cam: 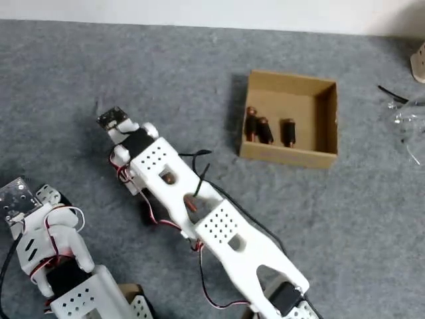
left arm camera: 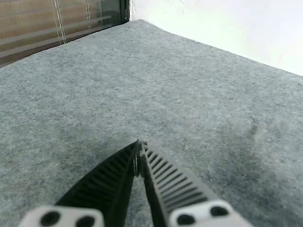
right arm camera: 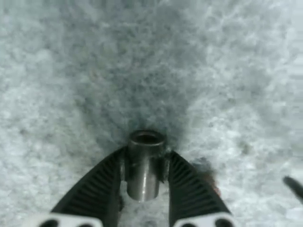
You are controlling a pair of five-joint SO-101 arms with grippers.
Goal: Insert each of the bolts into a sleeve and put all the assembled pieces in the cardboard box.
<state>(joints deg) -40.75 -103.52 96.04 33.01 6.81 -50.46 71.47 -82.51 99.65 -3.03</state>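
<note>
My right gripper is shut on a dark metal sleeve, held just above the grey carpet with its open bore facing away from the wrist. A small copper-coloured bit lies on the carpet beside one finger. In the high view the right arm stretches to the middle left of the table and hides its own gripper. The left arm sits at the near left. My left gripper is shut with nothing in it, raised over bare carpet. The cardboard box at the back right holds three assembled pieces.
Clear safety glasses and a dark cable lie at the right edge of the table. Grey carpet covers the whole table. A white wall and a window blind stand beyond the far left corner.
</note>
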